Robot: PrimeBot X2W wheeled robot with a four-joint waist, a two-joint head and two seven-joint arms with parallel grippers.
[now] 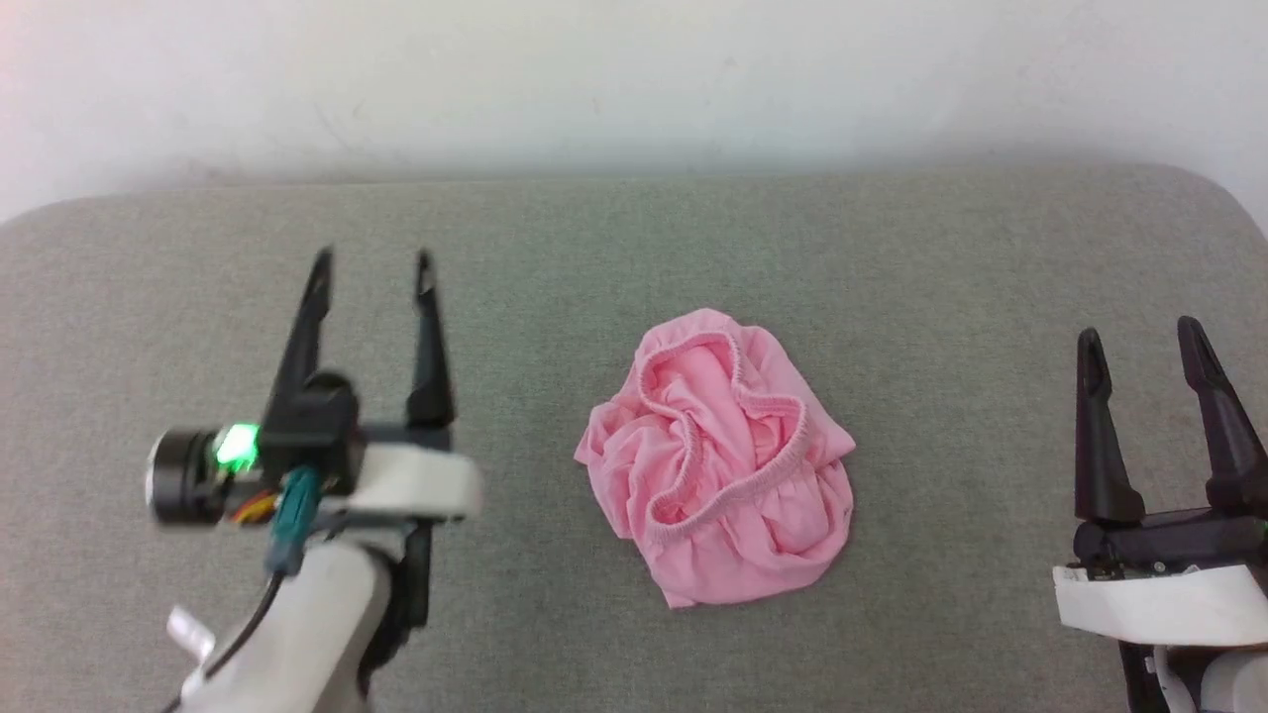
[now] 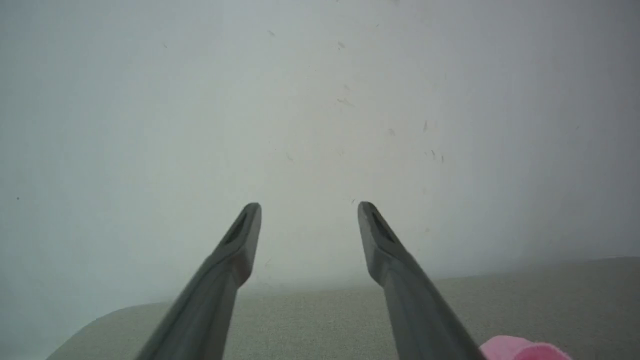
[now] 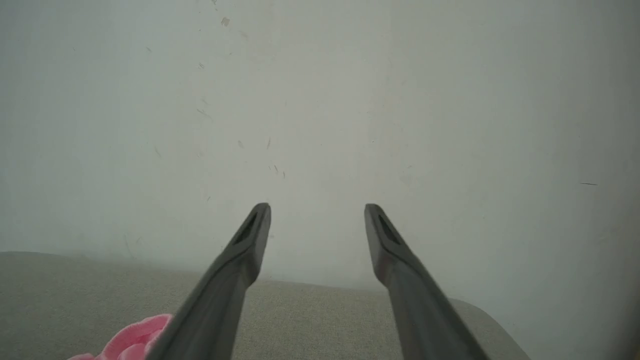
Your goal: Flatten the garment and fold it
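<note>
Left hand (image 1: 373,259) stands released, its two long dark fingers spread apart with nothing between them, tips pointing toward the wall (image 1: 634,79); it shows a little blurred in the head view, well to the left of the garment (image 1: 718,456). Right hand (image 1: 1139,332) is likewise released and empty, fingers parted, well apart from the garment on the other side. Between the two hands the garment lies near the middle of the counter (image 1: 555,248), touching neither: a crumpled heap of light pink cloth, bunched rather than spread, with its gathered elastic waistband (image 1: 783,451) curling in a loop across the top of the pile and loose folds spilling out below it. On the left wrist a small green light (image 1: 236,446) glows beside a dark round housing, and a teal plug (image 1: 297,505) with a dark cable hangs under it against the pale forearm. From the left wrist, the left hand (image 2: 309,206) points at the wall with a corner of pink garment (image 2: 520,350) low on the right; from the right wrist, the right hand (image 3: 317,207) does the same, the garment (image 3: 130,340) peeking out low on the left, partly behind one finger. Grey woven fabric with rounded far corners covers the counter, and the wall behind is plain off-white with a few faint specks and scuffs
</note>
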